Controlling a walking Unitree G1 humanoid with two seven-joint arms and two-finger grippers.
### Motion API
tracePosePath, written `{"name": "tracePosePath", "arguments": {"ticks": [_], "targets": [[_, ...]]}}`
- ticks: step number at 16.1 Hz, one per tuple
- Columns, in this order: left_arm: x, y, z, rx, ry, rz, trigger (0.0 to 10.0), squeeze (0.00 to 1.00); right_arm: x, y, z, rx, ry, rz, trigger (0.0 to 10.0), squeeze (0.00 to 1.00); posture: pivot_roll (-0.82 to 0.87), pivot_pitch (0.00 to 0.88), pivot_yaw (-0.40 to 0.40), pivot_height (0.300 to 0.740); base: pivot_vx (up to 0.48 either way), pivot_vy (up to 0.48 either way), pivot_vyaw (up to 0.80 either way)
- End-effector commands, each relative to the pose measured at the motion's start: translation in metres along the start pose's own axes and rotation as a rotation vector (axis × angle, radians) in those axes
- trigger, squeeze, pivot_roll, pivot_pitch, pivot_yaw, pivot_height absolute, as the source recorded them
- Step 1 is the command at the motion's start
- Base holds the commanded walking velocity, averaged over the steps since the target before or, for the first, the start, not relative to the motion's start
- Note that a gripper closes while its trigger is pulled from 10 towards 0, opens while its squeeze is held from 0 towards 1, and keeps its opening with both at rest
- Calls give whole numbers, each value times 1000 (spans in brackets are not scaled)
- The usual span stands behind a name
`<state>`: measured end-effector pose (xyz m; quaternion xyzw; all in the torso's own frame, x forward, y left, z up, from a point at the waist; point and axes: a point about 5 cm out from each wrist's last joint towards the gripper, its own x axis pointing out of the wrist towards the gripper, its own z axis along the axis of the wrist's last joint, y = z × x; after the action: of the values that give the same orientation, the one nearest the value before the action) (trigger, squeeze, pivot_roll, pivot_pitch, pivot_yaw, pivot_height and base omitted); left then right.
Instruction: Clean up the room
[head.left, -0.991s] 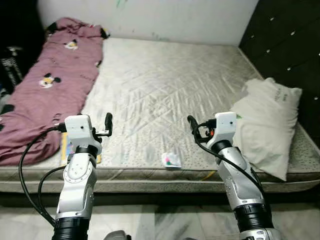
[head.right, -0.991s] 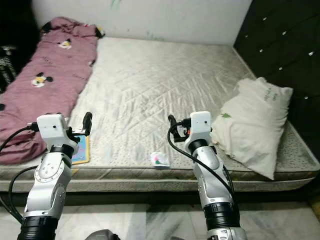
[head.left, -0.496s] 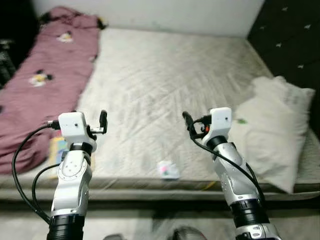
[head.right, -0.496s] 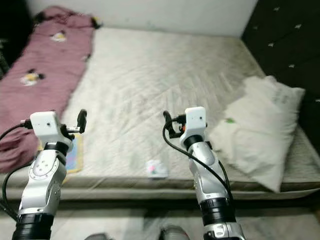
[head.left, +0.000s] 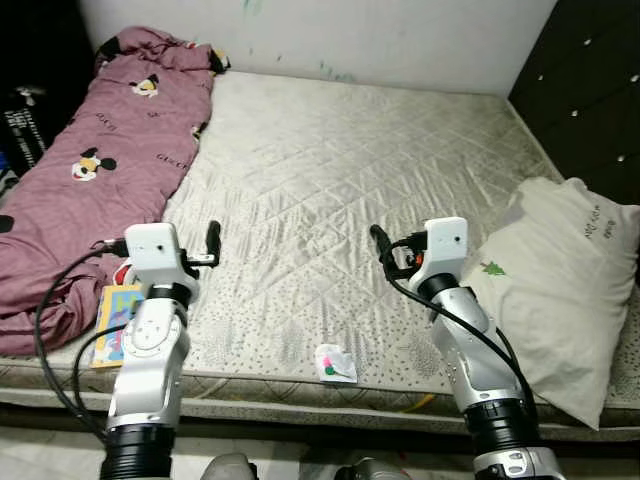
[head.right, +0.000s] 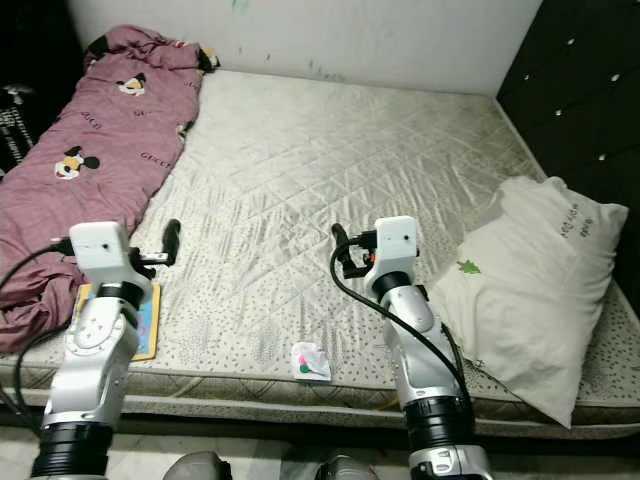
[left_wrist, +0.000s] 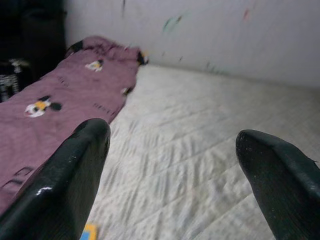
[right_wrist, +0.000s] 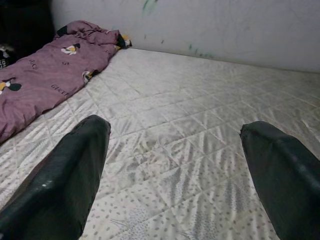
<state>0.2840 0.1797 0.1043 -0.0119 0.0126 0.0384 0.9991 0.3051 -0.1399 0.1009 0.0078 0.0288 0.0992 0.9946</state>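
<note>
A book (head.left: 115, 325) lies beside the purple blanket (head.left: 90, 170) on the bed (head.left: 330, 180); the small wrapper (head.left: 336, 363) near the bed's front edge is too small to identify.

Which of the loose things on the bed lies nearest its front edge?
The small white wrapper, between the two arms; the colourful booklet lies beside the maroon blanket.

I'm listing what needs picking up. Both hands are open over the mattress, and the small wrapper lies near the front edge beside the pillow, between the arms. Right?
Not quite. The wrapper lies near the front edge of the mattress between the arms, but well apart from the pillow, as the left eye view shows. The left hand and the right hand are open over the mattress.
</note>
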Motion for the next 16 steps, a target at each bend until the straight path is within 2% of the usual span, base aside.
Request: {"name": "tracePosePath", "arguments": {"ticks": [1,2,3,4,7,8,11,14,16], "targets": [[2,-2,4,43,5,24,10000,0,0,-7,2,-4,0,-16,10000,0,40,0,-62,740,0,0,0],[1,-4,7,44,-23,-8,10000,0,1,-6,2,1,4,-13,10000,0,42,0,-63,740,0,0,-800],[-2,-7,9,3,-57,-71,10000,0,1,-5,2,-1,2,-7,10000,0,42,0,-63,740,0,0,0],[-5,-9,10,-21,-71,-86,10000,0,0,-4,2,-8,0,-3,10000,0,42,0,-62,740,0,0,0],[-14,-13,22,-58,-91,-35,10000,0,-1,-4,8,-23,-20,-10,10000,0,49,0,-59,740,0,0,0],[-18,-15,26,-97,-95,-18,10000,0,0,-2,13,-4,-34,-15,10000,0,51,0,-58,740,0,0,0],[-24,-16,18,-69,-62,2,10000,0,-1,7,15,13,-51,3,10000,0,53,0,-61,740,0,0,0],[-23,-8,20,-70,-42,38,10000,0,-3,4,15,34,-42,0,10000,0,52,17,-63,740,0,0,0],[-24,-9,18,-82,-28,37,10000,0,-5,4,15,34,-39,6,10000,0,49,20,-67,740,0,0,0]]}}
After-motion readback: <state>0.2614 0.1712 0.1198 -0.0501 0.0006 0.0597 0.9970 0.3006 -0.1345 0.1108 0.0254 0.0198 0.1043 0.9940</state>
